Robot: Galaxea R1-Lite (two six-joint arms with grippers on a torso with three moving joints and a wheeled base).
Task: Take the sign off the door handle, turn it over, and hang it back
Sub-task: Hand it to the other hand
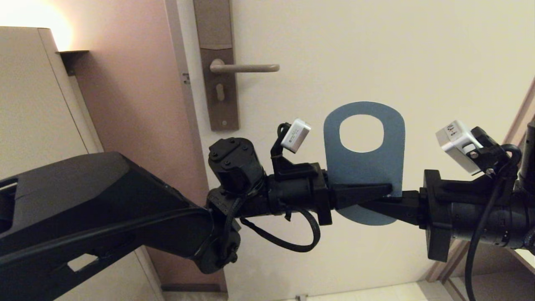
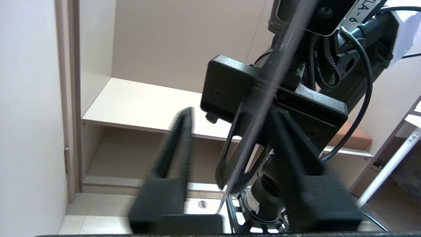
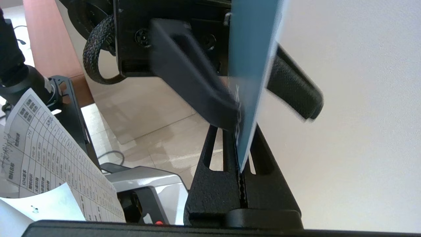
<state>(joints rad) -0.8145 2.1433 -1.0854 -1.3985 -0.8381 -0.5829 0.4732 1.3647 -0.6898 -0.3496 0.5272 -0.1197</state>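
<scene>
Sign [image 1: 364, 167] off the door handle [image 1: 244, 67], held upright, blue face toward me, oval hole uppermost. I have my right hand [image 1: 382, 204] clamped on its lower edge; my left hand [image 1: 363, 193] straddles the same edge with fingers parted, gripping nothing. Handle lies up and to the left of the sign, lever horizontal; my right hand must carry it.

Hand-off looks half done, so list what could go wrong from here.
1. The right gripper pinches the sign only at its lower edge; the tall card could tilt or slip.
2. The left gripper is open but its fingers still flank the card; pulling away might drag it.
3. The door handle is off to the side; threading the hole may miss.
</scene>
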